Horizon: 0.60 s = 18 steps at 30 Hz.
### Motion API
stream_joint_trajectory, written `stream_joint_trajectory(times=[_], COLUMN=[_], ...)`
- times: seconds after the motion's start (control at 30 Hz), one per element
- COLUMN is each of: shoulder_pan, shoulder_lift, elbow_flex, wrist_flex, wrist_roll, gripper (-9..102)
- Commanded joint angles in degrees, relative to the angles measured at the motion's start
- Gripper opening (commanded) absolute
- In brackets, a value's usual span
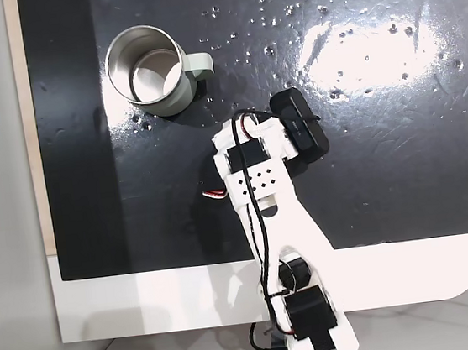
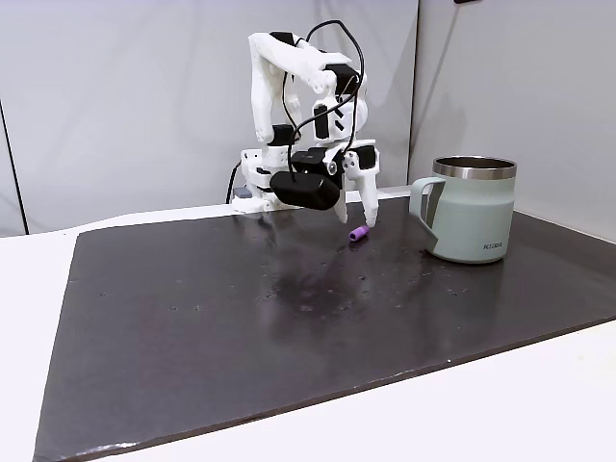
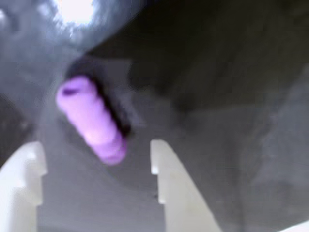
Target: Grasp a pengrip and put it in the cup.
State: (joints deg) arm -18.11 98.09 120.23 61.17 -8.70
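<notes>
- A white robot arm stands at the far edge of a black mat that covers a white counter.
- In a fixed view from the side, the tool points down, its tips low over the mat.
- The pengrip, small and light purple, lies on its side on the mat, just beside the tool's tips (whether it touches them is hard to tell from there).
- In the wrist view the pengrip is blurred and lies at a slant; its lower end sits between the two white fingers, which stand apart with nothing clamped.
- The cup stands upright on the mat to the right of the pengrip in that side view, near but apart, handle turned toward the arm.
- In a fixed view from above, the cup shows a shiny steel inside, with the arm below and to its right.
</notes>
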Motion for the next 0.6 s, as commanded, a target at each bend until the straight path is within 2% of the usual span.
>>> stream_joint_trajectory(times=[0.0, 0.47, 0.57], shoulder_pan=[0.70, 0.79, 0.44], shoulder_lift=[-2.11, -10.20, -10.37], elbow_flex=[-3.34, -6.42, -6.15], wrist_flex=[-2.46, -3.69, -3.60], wrist_roll=[-0.88, -3.16, -3.96], gripper=[21, 20, 16])
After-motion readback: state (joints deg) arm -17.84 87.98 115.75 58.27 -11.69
